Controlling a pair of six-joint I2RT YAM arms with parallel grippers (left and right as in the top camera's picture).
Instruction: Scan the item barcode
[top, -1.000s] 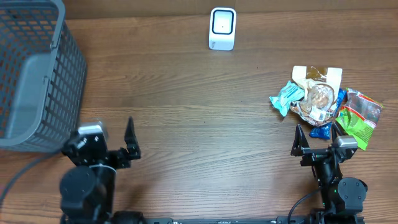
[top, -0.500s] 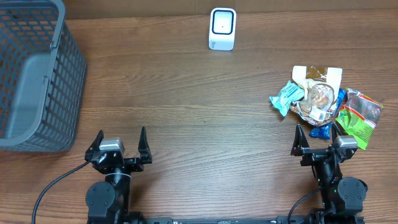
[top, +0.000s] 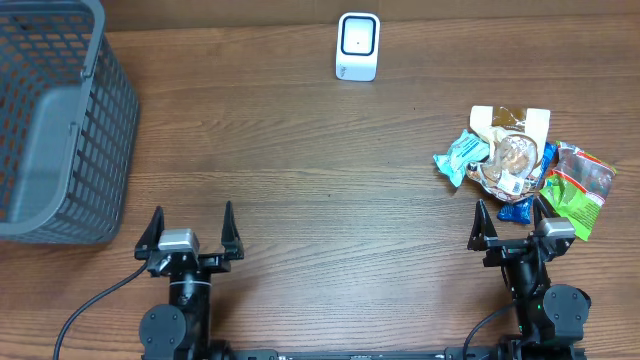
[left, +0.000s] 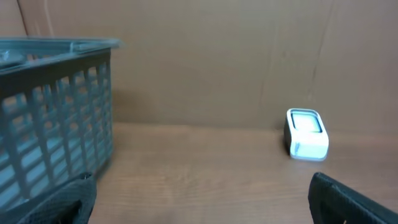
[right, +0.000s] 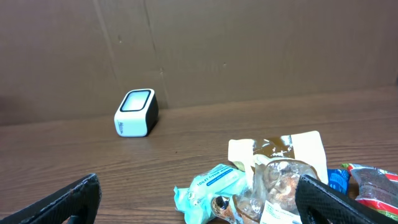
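The white barcode scanner (top: 357, 46) stands at the far middle of the table and also shows in the left wrist view (left: 306, 134) and the right wrist view (right: 135, 112). The items lie in a pile at the right: a teal tissue pack (top: 460, 155) (right: 214, 186), a clear pastry pack with a barcode label (top: 510, 162) (right: 280, 183), a green snack bag (top: 578, 185) and a blue packet (top: 517, 210). My right gripper (top: 511, 215) (right: 199, 205) is open just in front of the pile, holding nothing. My left gripper (top: 192, 215) (left: 202, 205) is open over bare table at the near left.
A grey mesh basket (top: 55, 120) (left: 56, 124) stands at the far left, a little ahead and left of my left gripper. A brown cardboard wall closes the far side behind the scanner. Bare wood lies between the two arms.
My left arm has swung from a leftward turn beside the basket to face straight ahead, a little further right. The right arm and the pile have not moved.
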